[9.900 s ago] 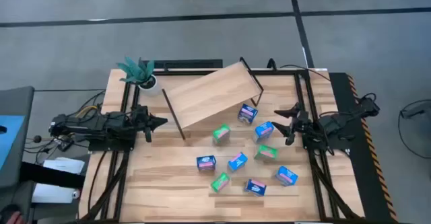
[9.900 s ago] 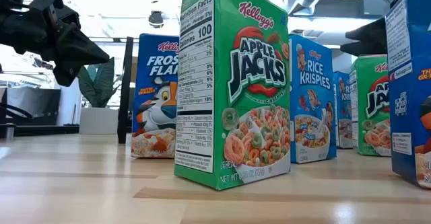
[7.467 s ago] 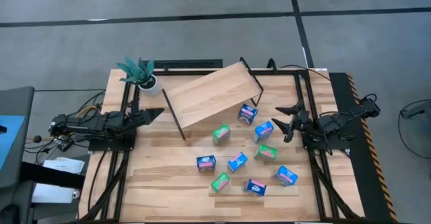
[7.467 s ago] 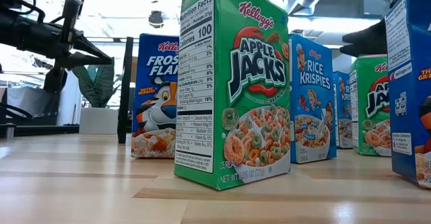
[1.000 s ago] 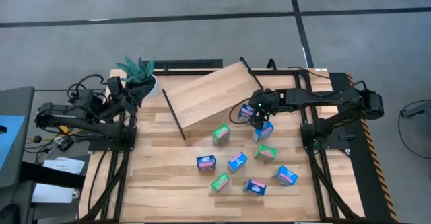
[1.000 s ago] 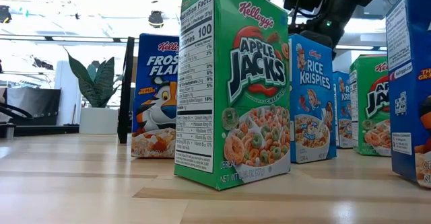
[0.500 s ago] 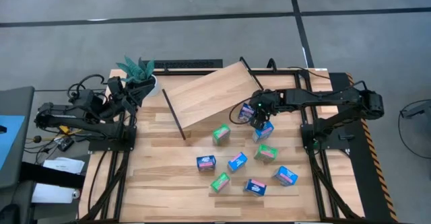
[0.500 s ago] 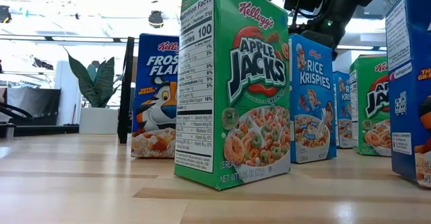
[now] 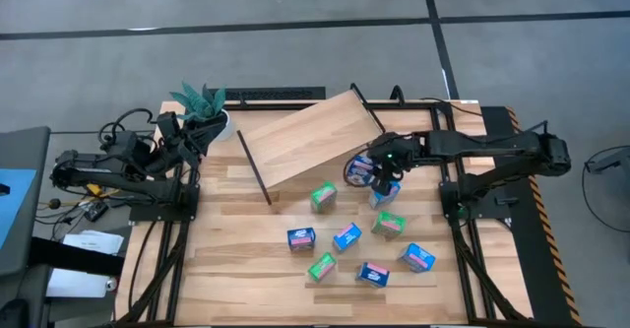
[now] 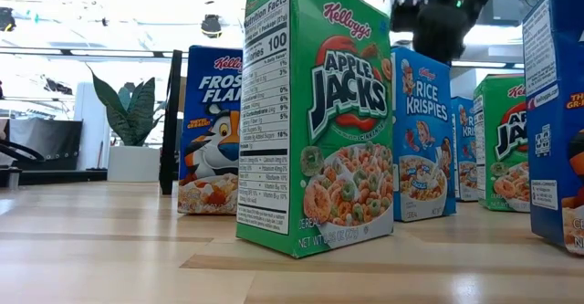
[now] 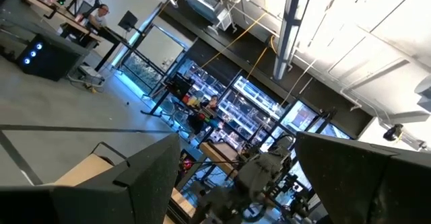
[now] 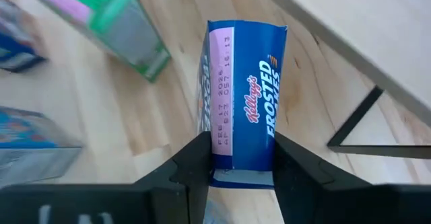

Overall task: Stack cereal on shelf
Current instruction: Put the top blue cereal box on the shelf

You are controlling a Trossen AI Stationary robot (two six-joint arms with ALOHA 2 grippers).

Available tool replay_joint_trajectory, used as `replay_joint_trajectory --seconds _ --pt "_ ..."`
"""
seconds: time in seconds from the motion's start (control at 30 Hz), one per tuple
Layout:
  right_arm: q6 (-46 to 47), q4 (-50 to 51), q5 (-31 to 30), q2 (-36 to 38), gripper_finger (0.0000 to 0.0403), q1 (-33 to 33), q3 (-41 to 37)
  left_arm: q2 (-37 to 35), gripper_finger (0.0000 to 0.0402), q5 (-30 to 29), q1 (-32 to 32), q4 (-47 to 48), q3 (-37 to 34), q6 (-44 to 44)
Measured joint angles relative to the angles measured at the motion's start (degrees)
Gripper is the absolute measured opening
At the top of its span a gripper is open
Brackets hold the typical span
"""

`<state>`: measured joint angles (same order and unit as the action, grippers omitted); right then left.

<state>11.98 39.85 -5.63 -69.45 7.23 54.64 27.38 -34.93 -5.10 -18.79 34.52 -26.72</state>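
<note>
My right gripper (image 12: 239, 158) is shut on a blue Frosted Flakes cereal box (image 12: 244, 96), just off the low right end of the tilted wooden shelf (image 9: 310, 136). In the high view the gripper (image 9: 378, 177) and box (image 9: 357, 168) are beside the shelf's black rod leg. Several more blue and green cereal boxes stand on the table, among them a green one (image 9: 323, 196) and a blue one (image 9: 346, 236). My left gripper (image 11: 236, 170) is open at the table's far left (image 9: 195, 139), pointing up into the room. My right gripper pinches the blue box between its two fingers (image 12: 195, 163), at the end nearest the wrist (image 12: 242, 167). The fingers sit on the two broad faces; the narrow panel with the pink date strip faces the camera. They come slanting down from the table's right. The box looks lifted off the table, tilted.
A potted plant (image 9: 204, 106) stands at the far left corner by my left arm. Another blue box (image 9: 387, 194) stands right below my right gripper, a green one (image 9: 389, 224) nearer. In the low view a green Apple Jacks box (image 10: 315, 121) fills the foreground.
My right gripper has moved over and a little down beside the shelf's low end, closing on the blue box; the box has shifted a little toward the near edge and tipped. In the low view the gripper is now near the top of the picture.
</note>
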Motion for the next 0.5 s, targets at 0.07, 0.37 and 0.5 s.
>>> replay_joint_trajectory --seconds 0.07,0.37,0.5 --pt "0.0 1.7 1.83 0.94 0.0158 -0.53 2.36 0.0 0.0283 -0.01 -0.02 -0.01 0.0 -0.04" --pt "-7.53 10.87 5.74 1.47 0.0158 -4.35 19.29 -0.01 0.0283 0.01 -0.02 -0.2 0.0 -0.88" --pt "-12.94 9.81 5.74 -1.63 0.0156 -4.28 26.37 -0.01 0.0283 0.01 -0.02 -0.17 0.0 -1.16"
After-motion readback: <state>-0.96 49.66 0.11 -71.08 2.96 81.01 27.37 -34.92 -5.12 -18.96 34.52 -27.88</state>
